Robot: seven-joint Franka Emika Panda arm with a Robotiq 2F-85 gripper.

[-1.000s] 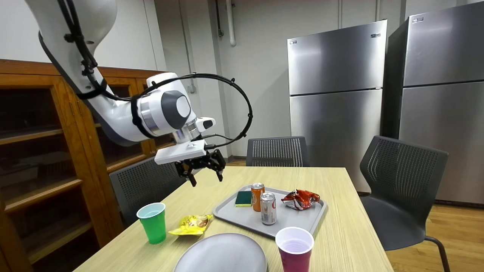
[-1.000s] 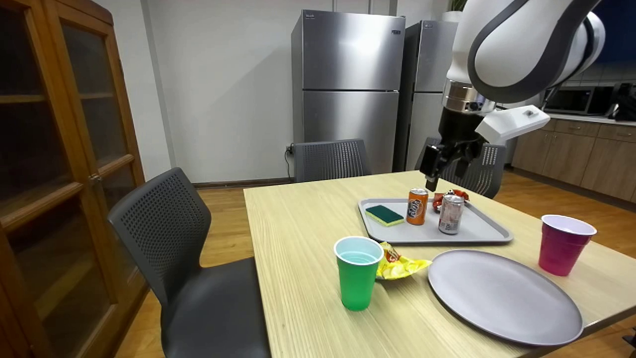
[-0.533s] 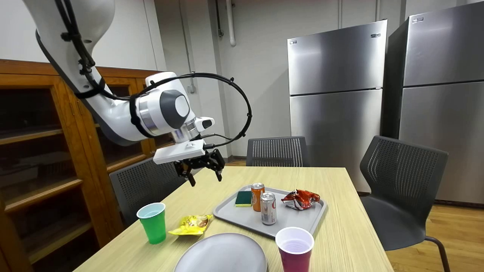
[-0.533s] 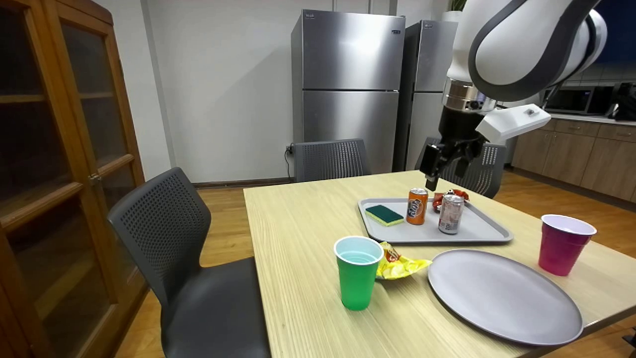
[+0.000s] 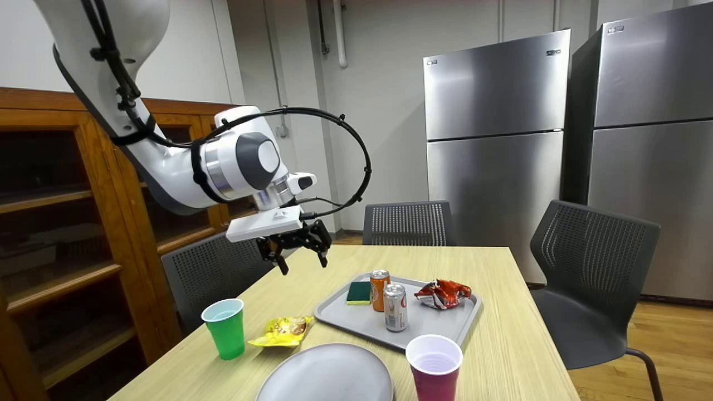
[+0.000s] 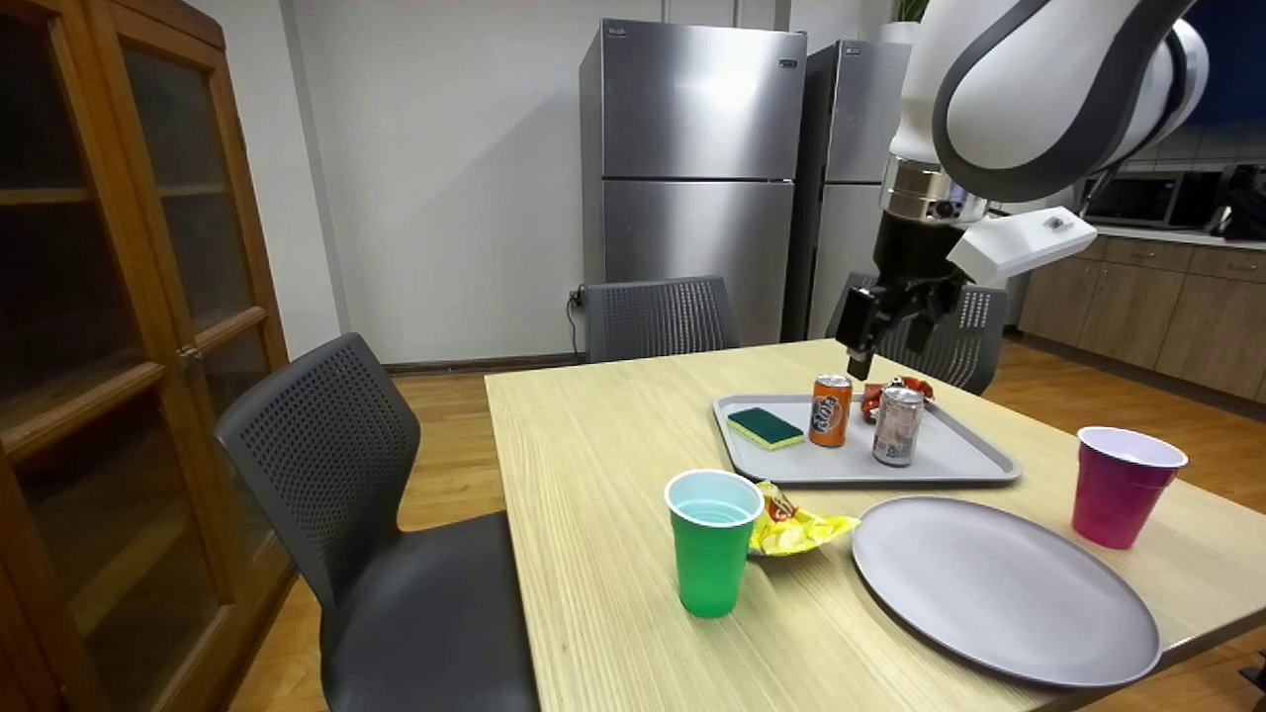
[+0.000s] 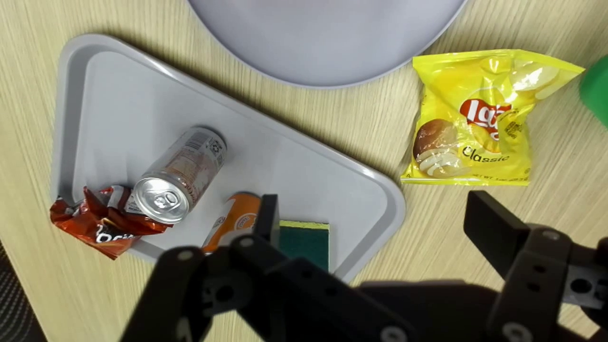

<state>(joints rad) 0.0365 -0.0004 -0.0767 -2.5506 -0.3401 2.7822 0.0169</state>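
Observation:
My gripper (image 5: 304, 265) is open and empty, held well above the table. In the wrist view the gripper (image 7: 373, 211) has its fingers wide apart, one over the grey tray (image 7: 304, 166), the other over bare table near a yellow chip bag (image 7: 475, 123). On the tray are a green and yellow sponge (image 6: 765, 428), an orange can (image 6: 829, 410), a silver can (image 6: 896, 427) and a crumpled red chip bag (image 5: 443, 294). In the wrist view a finger partly hides the orange can (image 7: 240, 213) and the sponge (image 7: 304, 244). The gripper touches nothing.
A green cup (image 6: 712, 554) with liquid stands beside the yellow bag. A grey plate (image 6: 1004, 593) lies in front of the tray, and a magenta cup (image 6: 1128, 494) stands beside it. Dark chairs (image 5: 590, 278) surround the wooden table; a glass-door cabinet (image 5: 55, 250) stands behind the arm.
The arm and gripper have shifted very slightly, a little to the left in an exterior view, then held still. The gripper stays open. The objects have not moved.

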